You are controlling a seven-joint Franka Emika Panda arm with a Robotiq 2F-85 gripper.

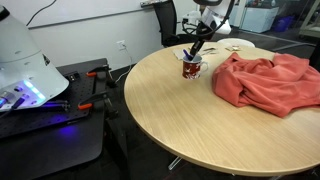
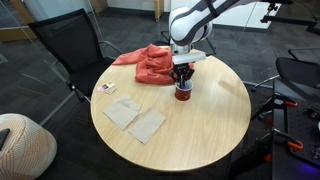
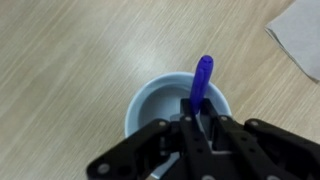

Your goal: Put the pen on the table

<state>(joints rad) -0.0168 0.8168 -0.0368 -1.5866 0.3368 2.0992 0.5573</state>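
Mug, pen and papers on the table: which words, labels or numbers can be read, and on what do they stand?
No text can be read in any view.
Mug: red print, too blurred to read.
Card: marks too small to read.
Pen: no text visible.

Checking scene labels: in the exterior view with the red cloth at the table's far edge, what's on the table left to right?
Small card → napkin → second napkin → mug, its pen held by the tool. Cloth lies behind napkins; omitted.
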